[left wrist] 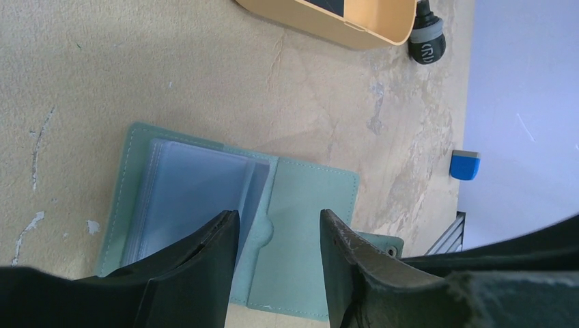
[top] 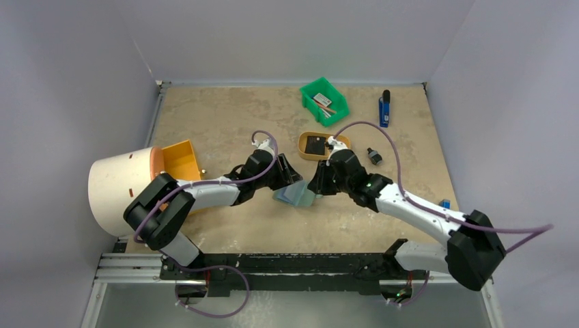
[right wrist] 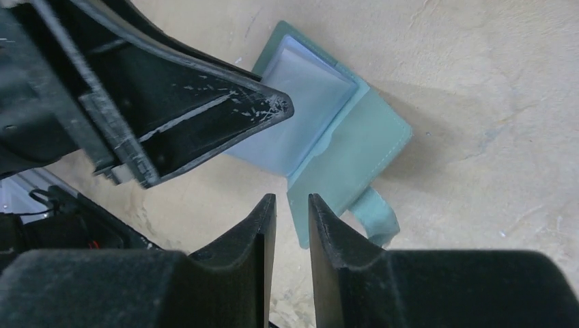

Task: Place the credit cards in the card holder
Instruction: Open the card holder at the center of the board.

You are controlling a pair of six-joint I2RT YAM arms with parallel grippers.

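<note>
Right end effector (right wrist: 292, 201), barely parted and empty, is nearer the card (top: 314, 145) beyond it; left end effector (left wrist: 280, 222) hangs open over the holder (left wrist: 307, 198).

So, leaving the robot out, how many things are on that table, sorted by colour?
Green: 2, green bin, card holder
Orange or tan: 2, orange bin, oval tray
Blue: 2, stick, small block
Black: 2, knob, card in the tray
Cream: 1, big cylinder
Total: 9, small bits inside the green bin left out
</note>
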